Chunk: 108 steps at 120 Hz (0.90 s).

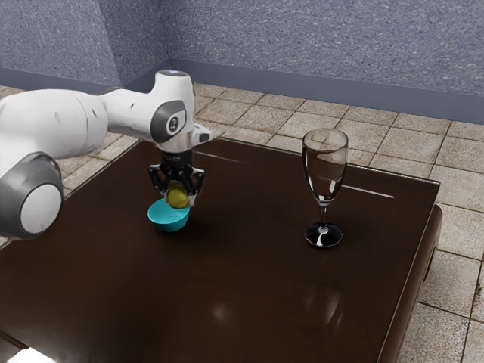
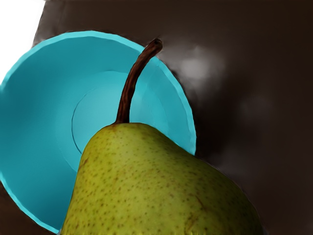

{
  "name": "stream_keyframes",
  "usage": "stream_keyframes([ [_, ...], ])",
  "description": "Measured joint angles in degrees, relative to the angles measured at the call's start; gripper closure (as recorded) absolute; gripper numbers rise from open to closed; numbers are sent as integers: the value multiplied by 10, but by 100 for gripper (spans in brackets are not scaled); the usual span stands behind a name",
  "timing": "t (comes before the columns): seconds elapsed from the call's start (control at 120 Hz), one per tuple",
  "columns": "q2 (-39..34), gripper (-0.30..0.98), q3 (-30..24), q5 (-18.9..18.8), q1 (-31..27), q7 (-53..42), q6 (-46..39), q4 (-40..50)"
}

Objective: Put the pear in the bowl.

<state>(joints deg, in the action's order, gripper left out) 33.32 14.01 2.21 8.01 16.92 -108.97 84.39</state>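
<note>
- Pear [image 1: 178, 197], yellow-green with brown specks: up in the grip of the pincer [image 1: 179, 200], at the far right part of the bowl [image 1: 169, 218] as the exterior view has it, and not lying on the bowl's floor.
- The pincer points down and is closed on the pear, one finger to each side of it (a snug hold, by the look of it).
- In the wrist view the pear's body overlaps part of the bowl's rim. Its brown stem [image 2: 129, 90] curves across the inside of the bowl, and the stem's tip crosses the rim as seen from there.
- The bowl is turquoise, round and upright on the dark, glossy counter [image 1: 249, 287], left of the middle in the exterior view. Inside it, a round ring marks the bottom.
- A stemmed glass [image 1: 325, 178] stands upright toward the exterior view's right, well apart from the bowl (its foot looks nearly black).
- The white and grey arm [image 1: 72, 121] reaches in from the exterior view's left.
- Beyond the counter, on the far side, are pale floor tiles [image 1: 393, 147] and a speckled blue-grey wall [image 1: 302, 41].
</note>
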Motion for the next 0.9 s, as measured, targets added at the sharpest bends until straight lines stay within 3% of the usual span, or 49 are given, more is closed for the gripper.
stream_keyframes([
  [0.2,14,37,16,13,-11,3,2,10],
  [0.375,53,37,18,20,-28,0,5,-33],
  [0.633,54,12,20,34,-30,-12,17,-61],
  [0.767,-16,6,14,28,-22,-28,44,-61],
  [0.833,-110,5,-27,0,-12,-44,76,-34],
  [0.9,-202,3,-104,-20,-6,-67,107,-8],
])
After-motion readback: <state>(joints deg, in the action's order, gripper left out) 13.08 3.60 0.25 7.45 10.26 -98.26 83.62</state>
